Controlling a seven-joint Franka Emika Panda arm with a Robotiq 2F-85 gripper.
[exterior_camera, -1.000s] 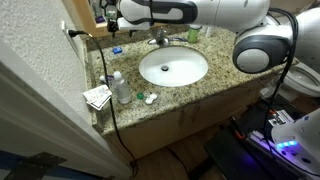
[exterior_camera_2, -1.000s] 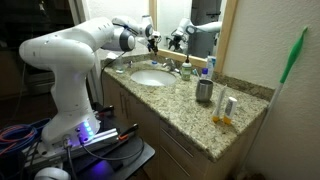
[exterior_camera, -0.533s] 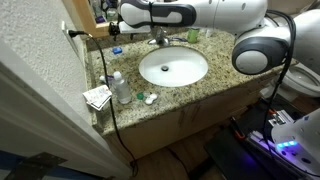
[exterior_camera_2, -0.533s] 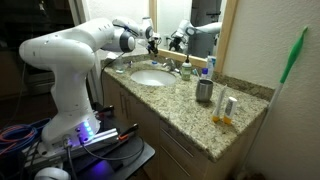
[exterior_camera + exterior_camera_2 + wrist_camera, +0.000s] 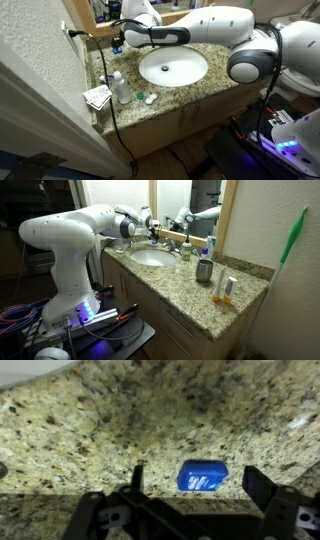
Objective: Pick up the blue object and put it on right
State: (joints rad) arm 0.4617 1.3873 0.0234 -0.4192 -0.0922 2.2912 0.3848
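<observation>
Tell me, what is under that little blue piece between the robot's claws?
The blue object lies flat on the speckled granite countertop, untouched between the fingers of the open gripper. The stone directly beneath it is covered, so nothing more shows.

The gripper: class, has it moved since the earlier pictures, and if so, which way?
Yes. In an exterior view the gripper has come down toward the counter, level with the back rim of the sink. It is open and hangs over the blue object.
</observation>
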